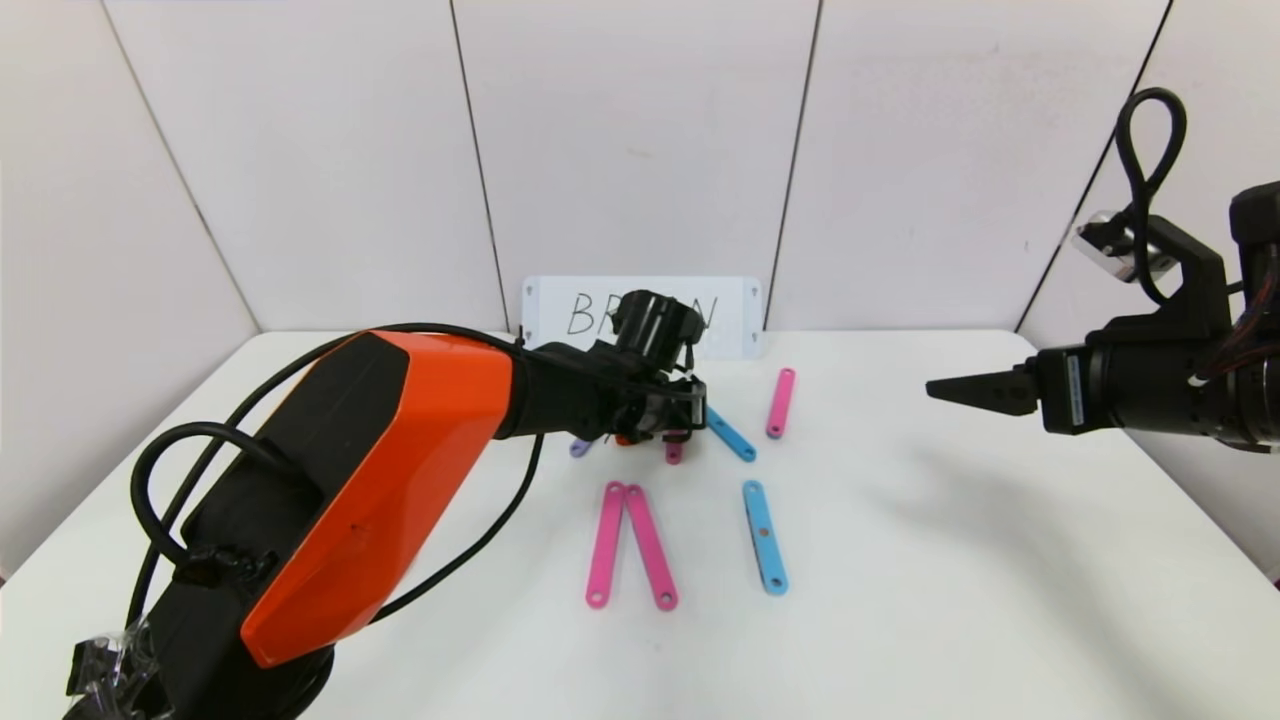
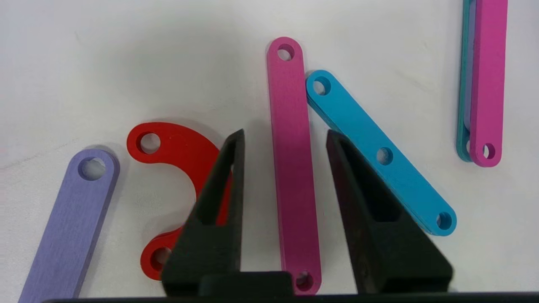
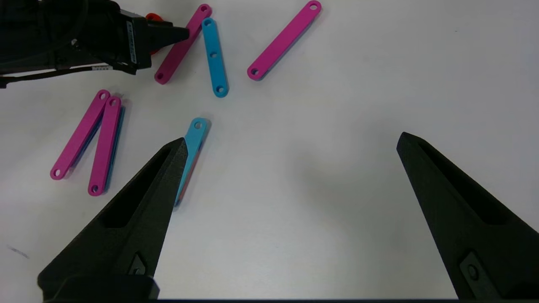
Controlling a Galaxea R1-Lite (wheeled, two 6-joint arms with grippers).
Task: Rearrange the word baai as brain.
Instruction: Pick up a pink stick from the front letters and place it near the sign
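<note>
Head view. We take the white name card (image 1: 640,316) at the back of the table (image 1: 950,560) as our landmark. The left gripper (image 1: 676,432) sits low just in front of the card, over a cluster of pieces: a purple bar (image 1: 580,448) tip, a bit of red arc (image 1: 625,439) and a pink bar (image 1: 673,452) end peek out beneath it. A blue bar (image 1: 731,435) lies slanted just beside that cluster, and a second pink bar (image 1: 780,402) stands further along, also near the card. Well in front of the card, 2 pink bars (image 1: 630,545) form a narrow V with their far ends touching, and another blue bar (image 1: 765,537) lies beside them. The right gripper (image 1: 975,390) hovers above the table, well off to the right of the card.

Left wrist view. We see the left gripper (image 2: 285,136) with its jaws parted and straddling the pink bar (image 2: 292,168); gaps show on both sides, so nothing is grasped. One finger (image 2: 219,198) overlaps the red arc (image 2: 181,153). The purple bar (image 2: 71,223) lies apart to the left of the arc; the blue bar (image 2: 381,153) nearly touches the pink bar's far end.

Right wrist view. We see the right gripper (image 3: 290,141) with jaws spread wide, released, holding nothing, above bare table (image 3: 337,126). The nearer blue bar (image 3: 194,134) shows beside one finger (image 3: 139,202).
</note>
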